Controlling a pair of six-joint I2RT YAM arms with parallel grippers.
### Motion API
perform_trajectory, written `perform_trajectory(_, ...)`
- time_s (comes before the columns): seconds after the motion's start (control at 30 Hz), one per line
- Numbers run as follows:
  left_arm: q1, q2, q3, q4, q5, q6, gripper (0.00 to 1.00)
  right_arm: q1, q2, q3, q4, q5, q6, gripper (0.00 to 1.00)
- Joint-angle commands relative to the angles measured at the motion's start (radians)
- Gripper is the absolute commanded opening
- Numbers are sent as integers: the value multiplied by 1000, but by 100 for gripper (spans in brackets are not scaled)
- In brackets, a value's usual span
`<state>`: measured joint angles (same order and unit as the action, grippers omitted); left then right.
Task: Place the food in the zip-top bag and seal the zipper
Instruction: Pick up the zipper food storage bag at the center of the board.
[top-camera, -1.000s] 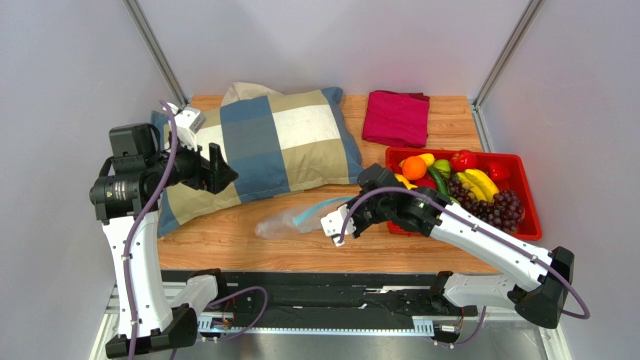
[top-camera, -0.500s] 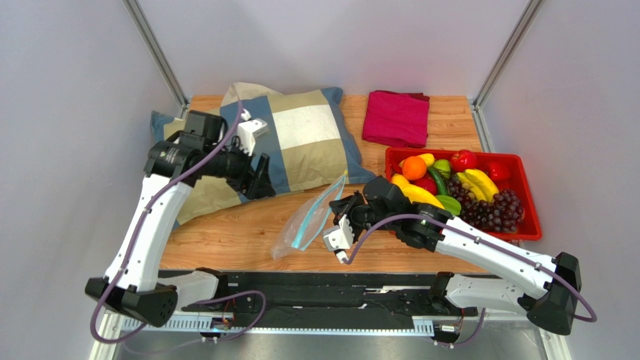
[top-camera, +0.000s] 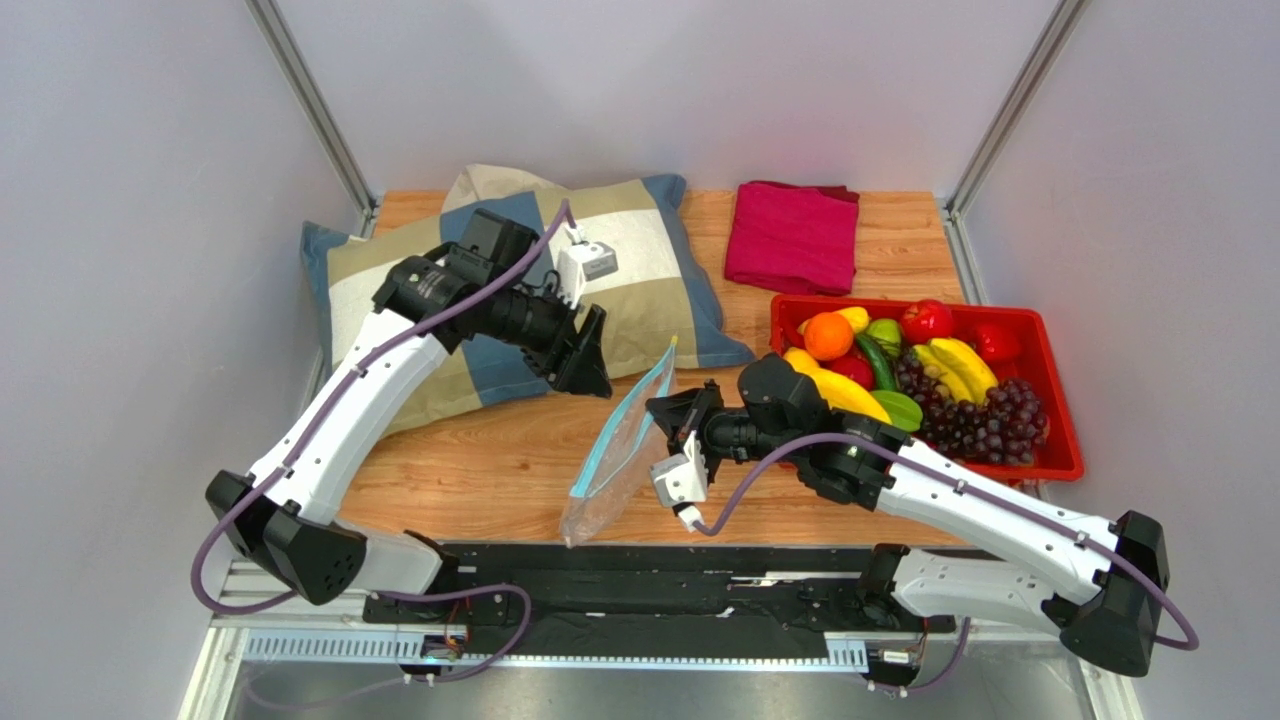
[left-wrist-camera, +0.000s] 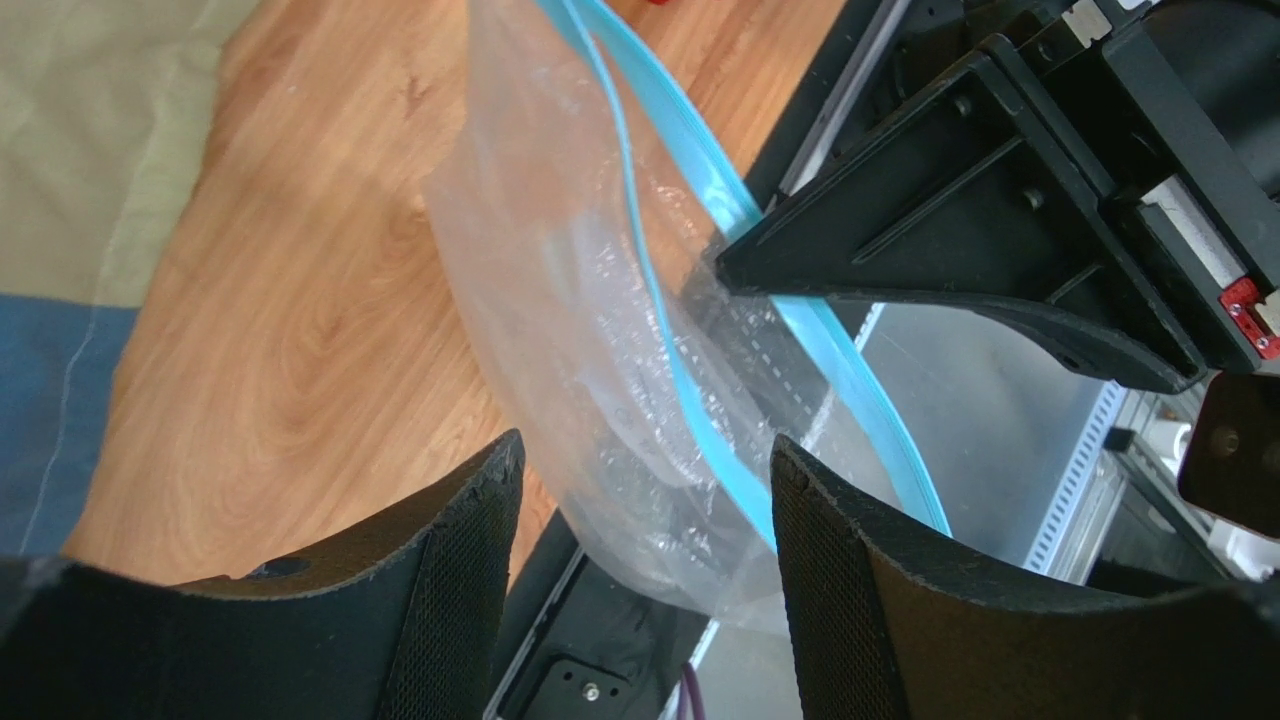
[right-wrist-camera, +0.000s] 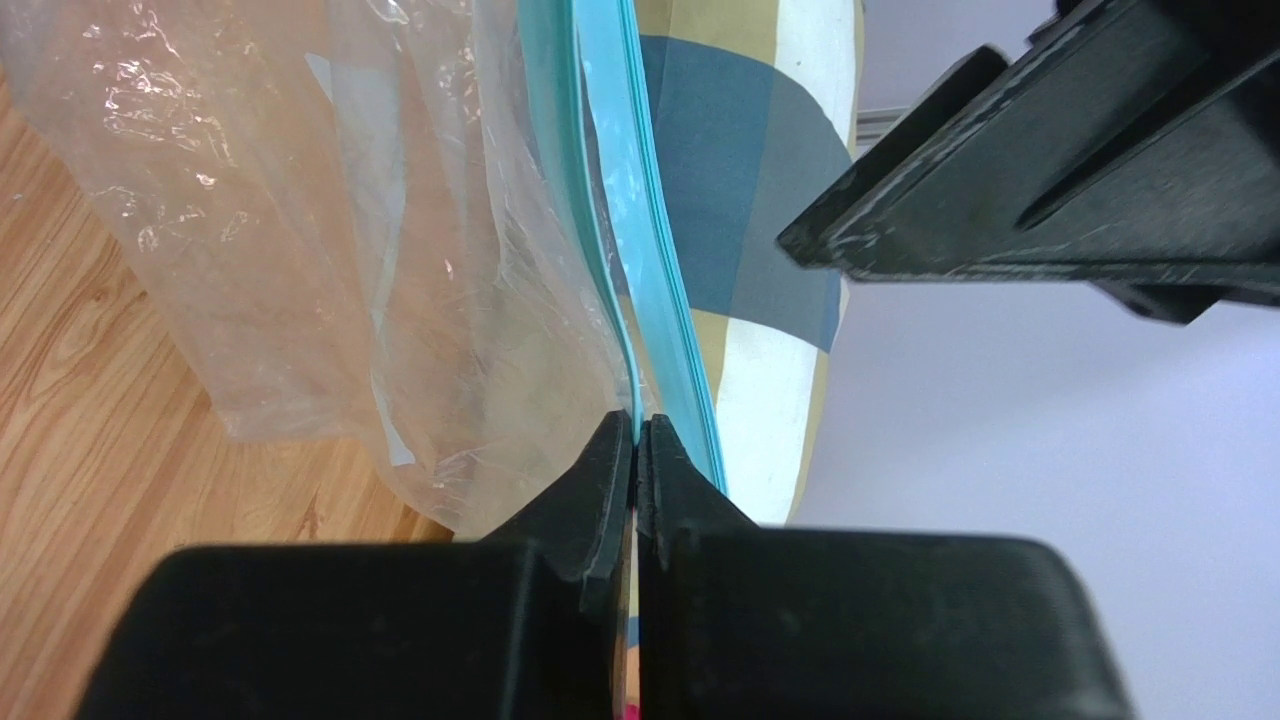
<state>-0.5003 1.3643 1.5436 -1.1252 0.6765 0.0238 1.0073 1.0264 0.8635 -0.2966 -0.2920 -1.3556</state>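
Note:
The clear zip-top bag (top-camera: 609, 473) hangs tilted over the table's front edge, its teal zipper (top-camera: 627, 440) running down its length. My right gripper (top-camera: 666, 416) is shut on the bag's mouth edge; the right wrist view shows the jaws (right-wrist-camera: 634, 435) pinched on the zipper (right-wrist-camera: 619, 225) with the bag (right-wrist-camera: 331, 225) to the left. My left gripper (top-camera: 589, 357) is open and empty, just left of the bag's top. In the left wrist view the bag (left-wrist-camera: 586, 300) and zipper (left-wrist-camera: 676, 165) lie just beyond its fingers (left-wrist-camera: 451, 600). The food (top-camera: 917, 368) sits in the red tray.
The red tray (top-camera: 1058, 459) stands at the right, just behind my right arm. A checked pillow (top-camera: 646, 285) lies at the back left, under my left arm. A folded magenta cloth (top-camera: 792, 236) lies at the back. Metal rails run along the front edge.
My right gripper has lifted the bag off the table, and it now hangs tilted. My left arm has swung right from over the pillow's left end to beside the bag.

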Motion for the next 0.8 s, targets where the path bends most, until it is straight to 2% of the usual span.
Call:
perform_trajectory(0.0, -49, 25, -34, 50, 18, -18, 66, 5, 3, -11, 91, -39, 0, 0)
perform_trajectory(0.3, -81, 50, -79, 116, -31, -67, 65, 10, 3, -4, 96, -70, -4, 0)
perform_trajectory(0.33, -80, 53, -79, 120, -28, -67, 60, 11, 4, -1, 96, -70, -4, 0)
perform_trajectory(0.6, -81, 79, -129, 128, 12, -97, 37, 14, 14, -7, 87, -43, 29, 0)
perform_trajectory(0.63, -81, 72, -140, 139, 38, -101, 36, 14, 11, -11, 86, -36, 29, 0)
perform_trajectory(0.7, -81, 44, -171, 153, 73, -119, 43, 14, 1, -30, 89, -30, 27, 0)
perform_trajectory(0.77, -81, 29, -191, 168, 110, -131, 44, 14, -2, -37, 94, -33, 29, 0)
